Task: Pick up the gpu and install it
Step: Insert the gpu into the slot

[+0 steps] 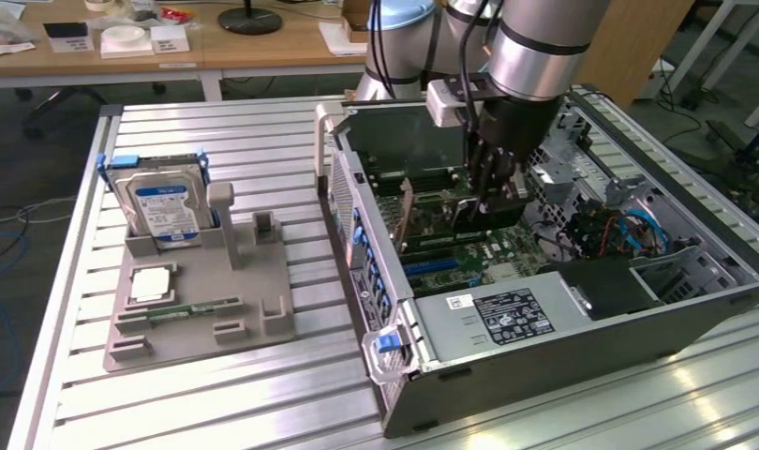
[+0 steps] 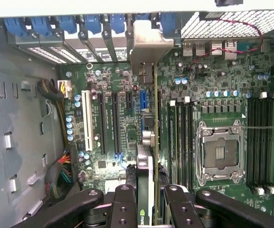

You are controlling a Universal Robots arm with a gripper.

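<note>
Bright, even overhead light; glare streaks on the ribbed bench (image 1: 230, 403). Dimmer inside the computer case (image 1: 567, 366), soft shadows; rim washed out white in wrist view.

My single arm (image 1: 536, 42), a silver-grey tube with black bands, comes down steeply from the top of the exterior view, with cables running alongside it. At its end my wrist points almost straight down. My black gripper (image 1: 496, 192) hangs below it with the fingertips lowest. Seen from the wrist, my dark fingers (image 2: 124, 202) are jointed black links with round bolts. They stand side by side, set close, with a narrow gap between them. They are closed on the gpu (image 2: 145, 171), which sits edge-on in that gap, pressed from both sides.
</note>
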